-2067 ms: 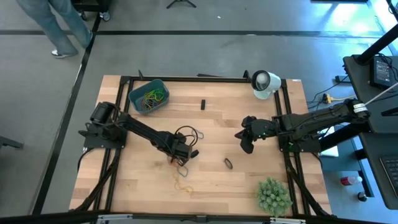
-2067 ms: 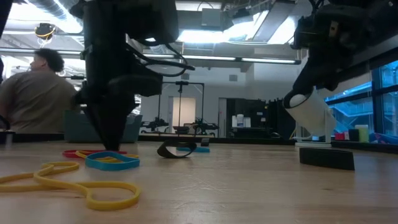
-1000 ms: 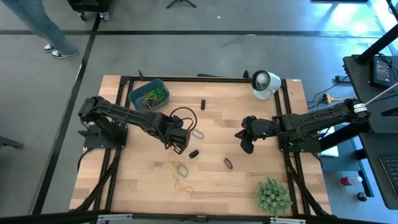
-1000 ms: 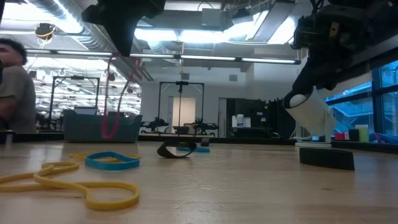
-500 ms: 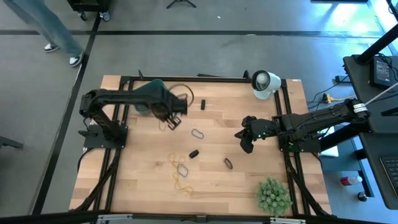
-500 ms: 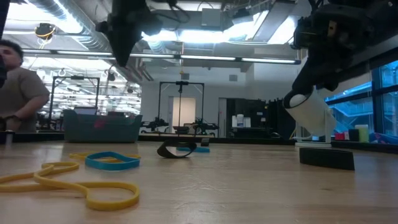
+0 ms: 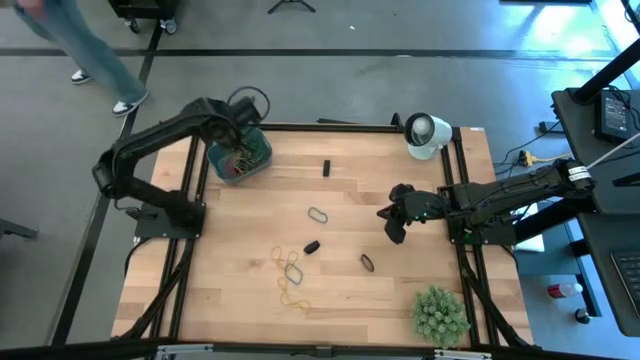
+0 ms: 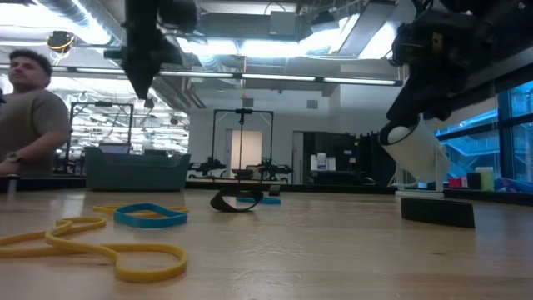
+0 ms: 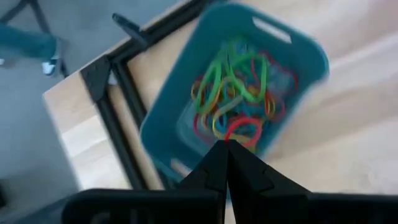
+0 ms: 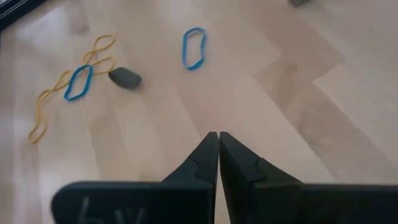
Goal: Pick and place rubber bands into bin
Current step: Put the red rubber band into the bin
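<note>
Left wrist view: the left gripper (image 9: 225,149) hangs directly above the bin (image 9: 158,134), its two dark fingers pressed together with a red rubber band between them. Just beneath the fingertips lies a tangle of rubber bands (image 9: 239,99) in green, red, yellow and orange, heaped on the teal tub's floor. The bin sits at the corner of the wooden table (image 9: 367,106), close against the black frame rail (image 9: 118,118).

From the high view, the left gripper (image 7: 238,135) is over the bin (image 7: 258,146) at the table's far left corner, its arm arching up from the base at the left edge. Well away from it, toward the table's middle, loose bands lie on the wood: a blue loop (image 7: 318,214), a small dark band (image 7: 311,246), a yellow and blue cluster (image 7: 291,270), and a dark ring (image 7: 367,262).

The right gripper (image 7: 394,222) waits over the table's right half, fingers clenched and empty; its wrist camera shows the closed tips (image 10: 218,140) above bare wood, with a blue band (image 10: 193,47), a dark lump (image 10: 125,77) and a yellow and blue group (image 10: 74,84) ahead of them.

Beyond it stand a white cup-like object (image 7: 424,134), a small black block (image 7: 326,167) and a spiky green ball (image 7: 440,314). A person (image 8: 33,108) is visible behind the table in the low view.
</note>
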Robot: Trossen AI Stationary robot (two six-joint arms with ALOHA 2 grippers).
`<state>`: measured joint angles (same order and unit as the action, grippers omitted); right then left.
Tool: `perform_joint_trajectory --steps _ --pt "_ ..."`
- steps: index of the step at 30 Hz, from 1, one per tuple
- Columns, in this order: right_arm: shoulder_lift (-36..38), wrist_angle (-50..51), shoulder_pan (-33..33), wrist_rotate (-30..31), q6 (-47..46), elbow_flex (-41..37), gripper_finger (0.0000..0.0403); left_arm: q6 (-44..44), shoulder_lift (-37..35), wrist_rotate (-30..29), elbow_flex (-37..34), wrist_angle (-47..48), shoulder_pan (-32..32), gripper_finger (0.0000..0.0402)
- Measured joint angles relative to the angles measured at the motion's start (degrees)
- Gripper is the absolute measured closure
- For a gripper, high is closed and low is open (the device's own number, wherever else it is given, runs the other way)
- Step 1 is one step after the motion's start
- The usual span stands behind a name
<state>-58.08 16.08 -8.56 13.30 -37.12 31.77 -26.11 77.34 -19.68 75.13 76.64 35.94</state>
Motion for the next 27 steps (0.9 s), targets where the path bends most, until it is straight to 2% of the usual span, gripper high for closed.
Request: perform_joint_trajectory --steps 5,10,19,27 --pt "0.0 0.0 0.91 2.12 -0.06 0.0 0.0384 7.27 -0.07 4.76 -5.32 -10.03 9.45 0.04" --pt "0.0 0.0 2.38 2.14 -0.18 0.0 0.0384 10.7 1.35 7.85 -10.9 -14.12 14.8 0.04" --pt "0.0 0.0 4.73 2.17 -0.25 0.0 0.0384 11.51 3.76 9.89 -19.76 -21.01 17.32 0.04" --pt "0.0 0.0 6.88 2.21 -0.2 0.0 0.0384 10.23 6.84 11.08 -23.38 -25.69 17.42 0.0391"
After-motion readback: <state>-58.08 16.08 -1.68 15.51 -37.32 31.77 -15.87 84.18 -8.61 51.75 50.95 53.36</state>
